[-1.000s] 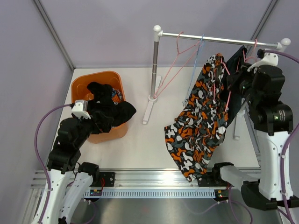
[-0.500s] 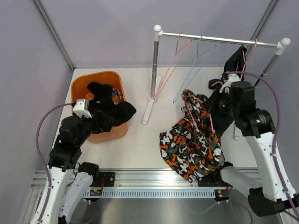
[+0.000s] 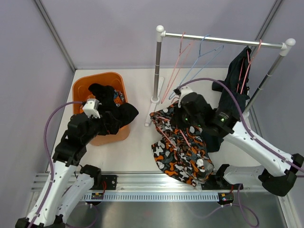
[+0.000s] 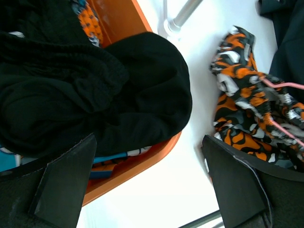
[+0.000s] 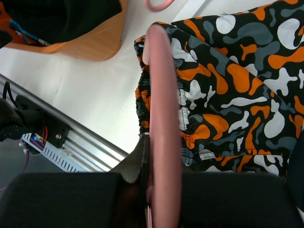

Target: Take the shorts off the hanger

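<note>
The orange, black and white camouflage shorts (image 3: pixel 183 154) (image 5: pixel 247 80) lie crumpled on the table mid-right, still threaded on a pink hanger (image 3: pixel 184 138) (image 5: pixel 164 109). My right gripper (image 3: pixel 179 118) (image 5: pixel 159 190) is shut on that hanger, just above the cloth. Black shorts (image 3: pixel 114 114) (image 4: pixel 95 95) drape over the right rim of the orange basket (image 3: pixel 83 85) (image 4: pixel 142 164), with teal-blue and orange shorts (image 3: pixel 119 97) (image 4: pixel 88 21) underneath. My left gripper (image 3: pixel 105 124) (image 4: pixel 149 190) hangs open over that rim with nothing between its fingers. Dark navy shorts (image 3: pixel 235 76) hang on a pink hanger at the rail's right end.
The clothes rack has a metal rail (image 3: pixel 223 42), a left post (image 3: pixel 156 66) with a white foot (image 3: pixel 152 111), and a right post (image 3: pixel 266 78). An empty pink hanger (image 3: pixel 176 64) and an empty blue hanger (image 3: pixel 199 56) hang on the rail. Purple walls enclose the table.
My right arm swung down and left from the rail, carrying the pink hanger and the camouflage shorts onto the table. My left arm shifted slightly right, staying open.
</note>
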Robot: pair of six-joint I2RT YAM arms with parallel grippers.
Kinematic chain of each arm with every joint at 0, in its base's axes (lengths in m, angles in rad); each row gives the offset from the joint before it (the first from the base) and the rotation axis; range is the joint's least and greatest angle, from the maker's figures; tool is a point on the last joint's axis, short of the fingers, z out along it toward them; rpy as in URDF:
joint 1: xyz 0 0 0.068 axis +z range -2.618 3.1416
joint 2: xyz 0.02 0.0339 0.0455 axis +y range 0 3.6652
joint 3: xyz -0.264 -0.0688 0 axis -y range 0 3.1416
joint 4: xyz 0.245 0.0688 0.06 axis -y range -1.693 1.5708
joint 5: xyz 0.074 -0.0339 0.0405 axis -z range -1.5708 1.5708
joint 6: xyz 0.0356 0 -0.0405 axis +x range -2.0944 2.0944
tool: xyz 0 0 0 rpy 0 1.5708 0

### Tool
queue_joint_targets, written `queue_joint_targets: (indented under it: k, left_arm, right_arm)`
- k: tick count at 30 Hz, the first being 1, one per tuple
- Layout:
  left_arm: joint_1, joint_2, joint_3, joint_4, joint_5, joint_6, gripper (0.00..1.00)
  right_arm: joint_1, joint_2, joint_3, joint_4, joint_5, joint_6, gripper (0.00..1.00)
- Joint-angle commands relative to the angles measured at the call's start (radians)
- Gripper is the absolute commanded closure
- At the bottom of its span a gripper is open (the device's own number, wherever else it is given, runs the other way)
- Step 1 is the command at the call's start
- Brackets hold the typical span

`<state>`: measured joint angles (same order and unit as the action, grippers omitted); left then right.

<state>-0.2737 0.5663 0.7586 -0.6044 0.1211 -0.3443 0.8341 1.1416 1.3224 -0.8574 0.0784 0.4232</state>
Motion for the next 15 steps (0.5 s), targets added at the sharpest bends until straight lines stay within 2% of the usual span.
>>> queue_joint_targets:
  k: [1,7,13,14,15]
  left_arm:
    - [-0.045,0.040,0.015,0.025,0.022,-0.010,0.01]
    - [-0.160,0.098,0.042,0.098,0.015,-0.113,0.01]
    - [-0.393,0.237,0.126,0.147,-0.171,-0.157,0.01]
    - [-0.466,0.263,0.161,0.147,-0.208,-0.160,0.01]
    - [-0.502,0.288,0.177,0.153,-0.283,-0.162,0.01]
  right_arm:
    - [0.115,0.076,0.087,0.057,0.154,0.063,1.00]
    - [0.218,0.145,0.184,0.070,0.234,0.084,1.00]
    - [0.267,0.185,0.271,0.032,0.305,0.092,1.00]
    - [0.281,0.188,0.282,0.031,0.310,0.091,1.00]
    - [0.286,0.190,0.284,0.032,0.316,0.095,1.00]
